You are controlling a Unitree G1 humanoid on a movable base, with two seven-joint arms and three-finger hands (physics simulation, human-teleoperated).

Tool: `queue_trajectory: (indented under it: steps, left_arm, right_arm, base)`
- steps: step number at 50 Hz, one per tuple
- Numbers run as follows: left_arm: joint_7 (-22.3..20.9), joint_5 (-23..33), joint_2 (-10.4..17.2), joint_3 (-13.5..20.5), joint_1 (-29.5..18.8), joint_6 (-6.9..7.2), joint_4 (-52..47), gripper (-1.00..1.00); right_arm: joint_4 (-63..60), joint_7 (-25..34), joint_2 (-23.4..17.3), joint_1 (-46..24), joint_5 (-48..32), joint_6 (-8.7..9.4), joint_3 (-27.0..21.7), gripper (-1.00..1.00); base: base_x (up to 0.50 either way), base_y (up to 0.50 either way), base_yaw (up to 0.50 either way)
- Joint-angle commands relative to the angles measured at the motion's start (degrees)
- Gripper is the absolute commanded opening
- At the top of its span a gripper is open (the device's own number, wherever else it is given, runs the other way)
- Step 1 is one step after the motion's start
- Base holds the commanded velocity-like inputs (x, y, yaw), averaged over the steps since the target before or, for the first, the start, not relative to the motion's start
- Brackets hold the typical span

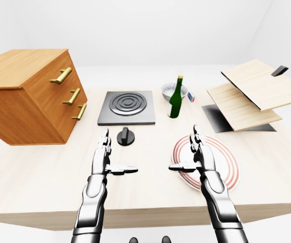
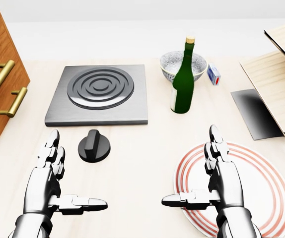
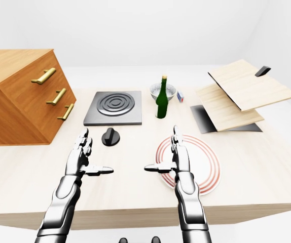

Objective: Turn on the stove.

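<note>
Pale wooden bench (image 2: pixel 132 163) before a white wall. The stove (image 2: pixel 99 94), a flat dark-grey slab with a ringed black burner, lies at upper left in the head view; its black knob (image 2: pixel 94 146) sits apart, just below it. I judge the knob rigid, light and smooth; best pinched across its raised ridge. My left robot hand (image 2: pixel 50 183) and right robot hand (image 2: pixel 217 181) hover open, fingers straight, holding nothing.

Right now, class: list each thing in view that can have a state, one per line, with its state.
stove knob: untouched, upright on the counter.
left hand: open, empty.
right hand: open, over the plate.
bottle: upright, stoppered.
drawers: all shut.
bowl: upright.
</note>
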Motion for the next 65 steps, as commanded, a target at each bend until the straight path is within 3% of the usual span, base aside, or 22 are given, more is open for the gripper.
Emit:
queue_trajectory:
  steps: [1, 22, 23, 34, 39, 41, 42, 43, 48, 65]
  left_arm:
    - [-0.1, 0.11, 0.09, 0.11, -0.43, -0.1, 0.72, 1.0]
    - [0.01, -0.05, 0.33, 0.52, -1.39, -0.18, 2.45, 1.0]
    - [0.01, -0.08, 0.34, 0.52, -1.44, -0.15, 2.55, 1.0]
    - [0.22, -0.12, 0.43, 0.58, -2.14, -0.2, 4.12, 1.0]
    - [0.85, 1.49, -0.11, -0.77, -3.38, -3.49, 9.94, 1.0]
    - [1.69, 2.29, -0.11, -0.79, -6.26, -5.42, 17.22, 1.0]
    - [1.72, 2.25, -0.08, -0.81, -6.44, -5.6, 17.7, 1.0]
    - [1.89, 2.19, -0.01, -0.6, -8.48, -7.68, 22.75, 1.0]
    - [1.57, 1.28, 0.3, -0.26, -13.57, -7.68, 35.16, 1.0]
    - [1.18, 1.84, -0.74, -1.29, -16.79, -7.68, 46.16, 1.0]
  right_arm:
    - [0.63, 0.42, -0.07, -0.45, 0.27, -0.25, -0.19, 1.0]
    - [-0.49, 0.57, 0.04, 0.22, 0.49, -0.32, -0.12, 1.0]
    - [-1.44, 0.5, 0.08, 1.06, 0.12, -1.06, 0.11, 1.0]
    - [-1.36, 0.57, 0.0, 0.75, 0.46, -0.9, -0.27, 1.0]
    - [-1.05, 0.64, -0.17, 0.27, 0.81, -0.83, -0.62, 1.0]
    - [-1.57, 0.66, -0.2, 0.32, 1.09, -0.43, -0.79, 1.0]
    - [-1.59, 0.66, -0.21, 0.33, 1.1, -0.41, -0.79, 1.0]
    - [-1.9, 0.86, -0.23, 0.54, 1.17, -0.55, -0.73, 1.0]
    - [-1.94, 0.93, -0.25, 0.36, 1.31, -0.39, -0.86, 1.0]
    - [-1.9, 0.93, -0.34, 0.06, 1.57, -0.18, -1.07, 1.0]
  base:
    - [0.5, 0.0, 0.0]
    - [0.5, 0.0, 0.0]
    - [0.0, 0.0, 0.0]
    - [0.0, 0.0, 0.0]
    - [0.0, 0.0, 0.0]
    - [0.0, 0.0, 0.0]
    - [0.0, 0.0, 0.0]
    - [0.0, 0.0, 0.0]
    - [0.0, 0.0, 0.0]
    - [0.0, 0.0, 0.0]
